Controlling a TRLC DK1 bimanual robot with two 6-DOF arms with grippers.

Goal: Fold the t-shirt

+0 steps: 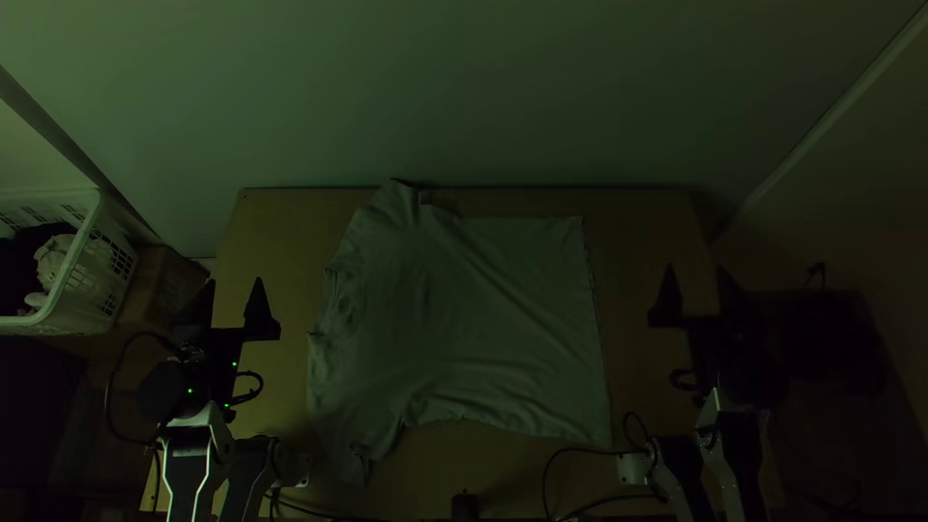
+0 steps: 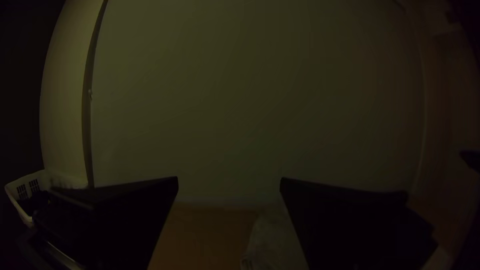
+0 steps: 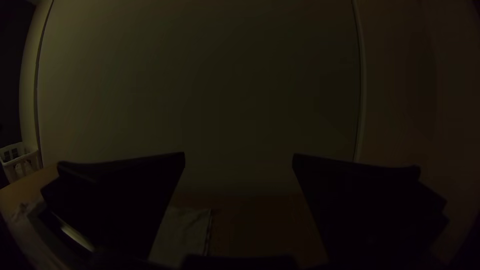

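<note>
Both arms (image 1: 208, 418) forward, jaws seemingly apart

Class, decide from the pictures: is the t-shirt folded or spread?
Spread: the t-shirt lies flat and wrinkled, its body opened out toward the right and a sleeve at each side.

Plain pale grey on the t-shirt (image 1: 454, 319), between the black left gripper (image 1: 234, 281) and black right gripper (image 1: 696, 268); light brown on the table (image 1: 280, 222), also between them; white with slotted rows on the basket (image 1: 92, 290) outward of the left gripper.
</note>
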